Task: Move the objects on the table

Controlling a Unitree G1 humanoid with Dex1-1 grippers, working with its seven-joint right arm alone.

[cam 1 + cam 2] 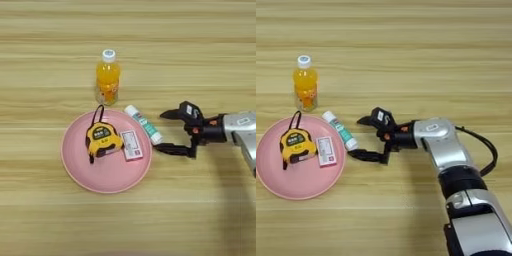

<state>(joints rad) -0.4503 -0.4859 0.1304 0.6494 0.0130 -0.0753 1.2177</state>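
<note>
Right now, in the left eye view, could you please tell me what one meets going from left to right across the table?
Pink plate → yellow tape measure → white-and-pink card → white tube with green label → right gripper, jaws open → silver forearm. The orange-drink bottle stands farther back, above the tape measure.
</note>
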